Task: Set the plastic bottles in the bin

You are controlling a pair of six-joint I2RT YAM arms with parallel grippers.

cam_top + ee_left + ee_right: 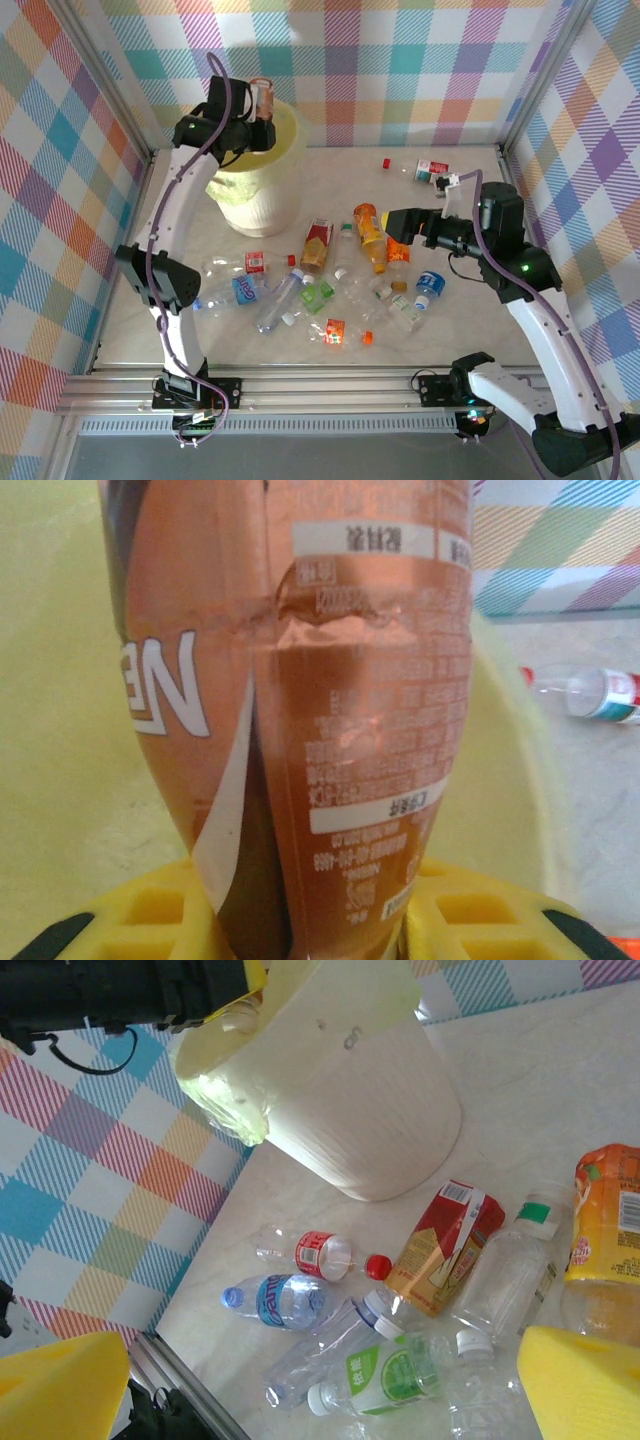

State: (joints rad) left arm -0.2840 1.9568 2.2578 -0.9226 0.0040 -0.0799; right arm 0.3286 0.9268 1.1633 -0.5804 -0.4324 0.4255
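Over the bin [262, 195], which stands toward the far left corner of the worktop [440, 340], the left arm's fingers [150, 920] are clamped on the narrower end of an orange-brown bottle [330, 710]. Its label is creased, lifting at one seam, and printed with white letters and small text. The other bottles [340, 295] lie loose across the middle of the worktop: clear ones with blue, green or red labels, an orange one [370, 235] and a red-and-gold one [318, 245]. A lone red-labelled bottle [432, 170] lies near the far right corner, with a red cap [386, 162] on its neck. The right arm's fingers [393, 224] are spread wide, holding nothing, by the orange one. Bare worktop runs along the far edge between bin and cap, and along the near edge. A yellowish liner [225, 1090] folds over the bin's rim. Arm and bottle cover its mouth, so I cannot tell what is inside.
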